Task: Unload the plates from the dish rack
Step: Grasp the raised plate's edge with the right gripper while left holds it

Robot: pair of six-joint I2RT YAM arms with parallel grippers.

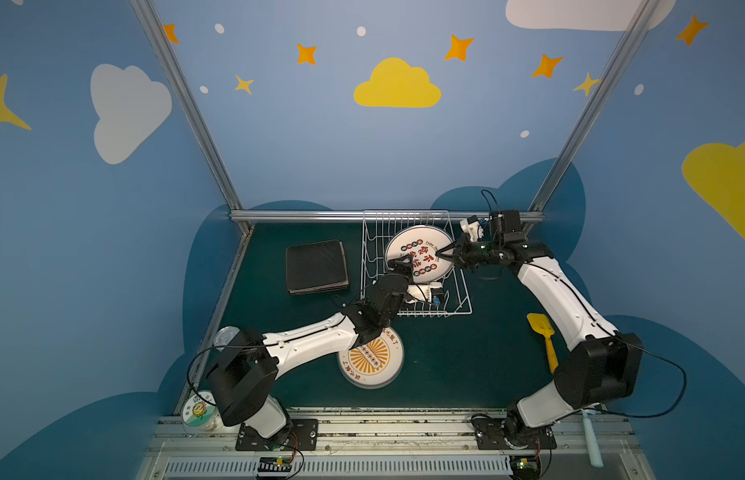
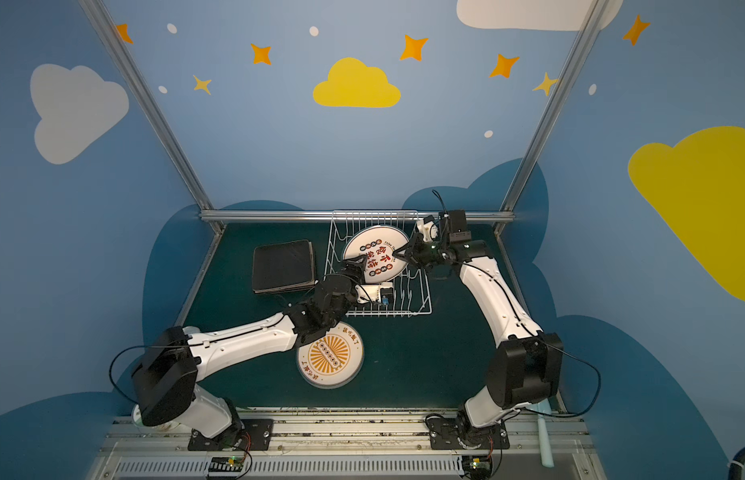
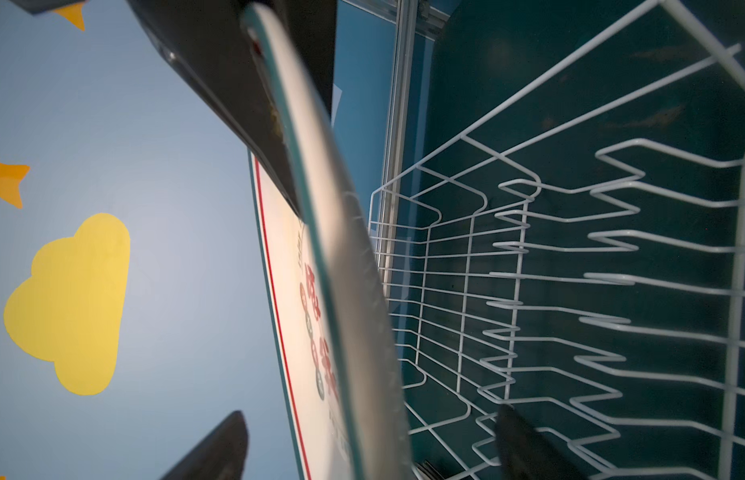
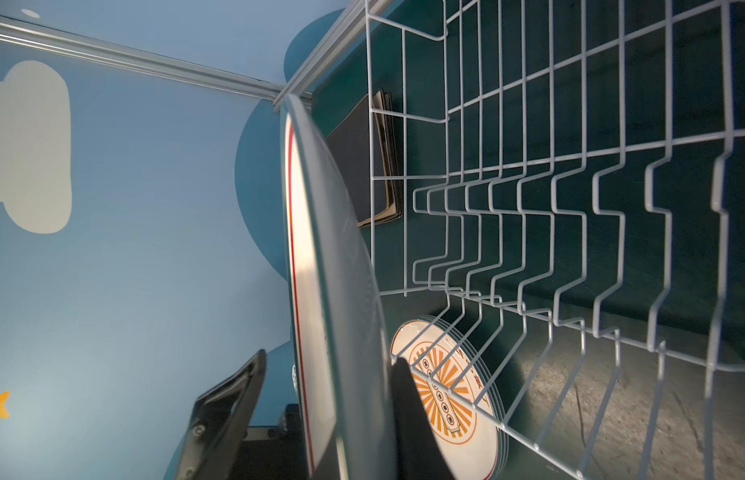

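Note:
A round cream plate (image 1: 418, 253) (image 2: 375, 253) with a red-black printed centre hangs tilted above the white wire dish rack (image 1: 458, 299) (image 2: 420, 299). My right gripper (image 1: 443, 251) (image 4: 329, 357) is shut on the plate's right rim. My left gripper (image 1: 404, 262) (image 3: 371, 415) is open, and its fingers straddle the plate's left rim (image 3: 341, 291) with space on both sides. Orange-centred round plates (image 1: 371, 357) (image 4: 445, 395) lie stacked on the mat in front of the rack. A stack of black-backed square plates (image 1: 317, 266) (image 2: 283, 266) lies left of the rack.
A yellow spatula (image 1: 543, 336) lies on the mat by the right arm. A pale blue spatula (image 1: 593, 440) rests at the front right edge. A clear tub with a sunflower label (image 1: 198, 411) stands by the left arm's base. A metal rail (image 1: 300, 215) runs behind the rack.

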